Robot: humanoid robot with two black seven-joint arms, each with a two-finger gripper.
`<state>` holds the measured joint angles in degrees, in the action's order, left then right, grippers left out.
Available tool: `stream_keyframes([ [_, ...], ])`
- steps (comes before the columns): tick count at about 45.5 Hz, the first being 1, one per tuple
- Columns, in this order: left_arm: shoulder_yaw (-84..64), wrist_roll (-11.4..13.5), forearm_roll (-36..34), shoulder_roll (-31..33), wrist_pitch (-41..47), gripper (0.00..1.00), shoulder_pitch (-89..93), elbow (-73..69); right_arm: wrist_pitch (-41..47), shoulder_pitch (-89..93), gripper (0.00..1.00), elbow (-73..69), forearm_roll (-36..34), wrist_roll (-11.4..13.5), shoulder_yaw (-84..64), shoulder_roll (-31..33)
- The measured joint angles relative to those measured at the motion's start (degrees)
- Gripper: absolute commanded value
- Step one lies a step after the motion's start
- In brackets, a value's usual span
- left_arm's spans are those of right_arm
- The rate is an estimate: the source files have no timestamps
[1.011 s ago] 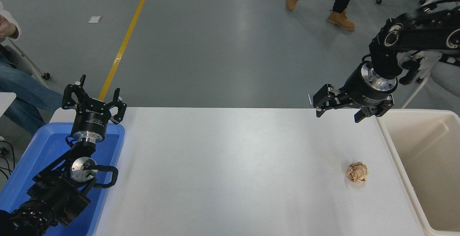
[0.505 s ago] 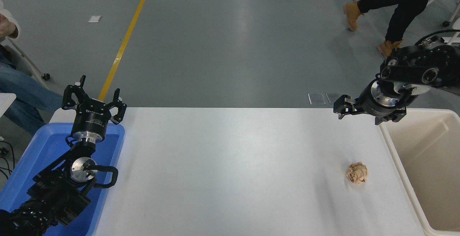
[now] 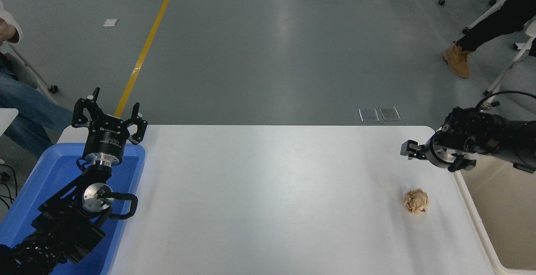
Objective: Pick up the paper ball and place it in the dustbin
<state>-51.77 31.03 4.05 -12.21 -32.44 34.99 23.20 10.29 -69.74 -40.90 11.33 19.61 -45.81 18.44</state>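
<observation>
The right gripper [image 3: 427,158], jaws seemingly spread though foreshortened, hovers beyond the paper ball [image 3: 416,201], which lies beside the dustbin [image 3: 481,233]; the left gripper [image 3: 109,118] stands open over the blue tray [image 3: 46,174].

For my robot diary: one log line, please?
right gripper: open, above table | crumpled tan paper ball: on white table, ungrasped | cream plastic dustbin: right

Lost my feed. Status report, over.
Right gripper empty, above table beyond ball. Left gripper open, parked over blue tray. Ball on table beside bin. Path clear.

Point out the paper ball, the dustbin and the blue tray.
paper ball [image 3: 416,201], head view, its crumpled middle.
dustbin [image 3: 471,214], head view, its left rim.
blue tray [image 3: 50,170], head view, bare floor.
</observation>
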Motion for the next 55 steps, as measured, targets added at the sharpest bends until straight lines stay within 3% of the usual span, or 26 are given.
stream_keyframes([
  [33,0.0,0.0,0.0,0.0,0.0,0.99,0.0,0.0,-0.4,8.0,0.99,1.8,-0.1,0.0,5.5,0.3],
  [35,0.0,0.0,0.0,0.0,0.0,0.99,0.0,0.0,-0.4,8.3,0.90,1.8,-0.1,0.0,5.8,0.3],
  [36,0.0,0.0,0.0,0.0,0.0,0.99,0.0,0.0,-0.5,8.5,0.77,1.8,0.0,0.0,5.9,0.3],
  [37,0.0,0.0,0.0,0.0,0.0,0.99,0.0,0.0,-0.6,8.7,0.44,1.8,0.0,-0.1,6.0,0.3],
  [38,0.0,0.0,0.0,0.0,0.0,0.99,0.0,0.0,-0.6,9.1,0.29,1.8,0.2,-0.2,6.2,0.3],
  [40,0.0,0.0,0.0,0.0,0.0,0.99,0.0,0.0,-0.6,9.2,0.06,1.8,0.3,-0.2,6.2,0.3],
  [41,0.0,0.0,0.0,0.0,0.0,0.99,0.0,0.0,-0.6,9.4,0.00,1.8,0.3,-0.3,6.3,0.3],
  [55,0.0,0.0,0.0,0.0,0.0,0.99,0.0,0.0,-0.3,9.7,0.00,0.6,2.6,-0.7,6.7,0.5],
])
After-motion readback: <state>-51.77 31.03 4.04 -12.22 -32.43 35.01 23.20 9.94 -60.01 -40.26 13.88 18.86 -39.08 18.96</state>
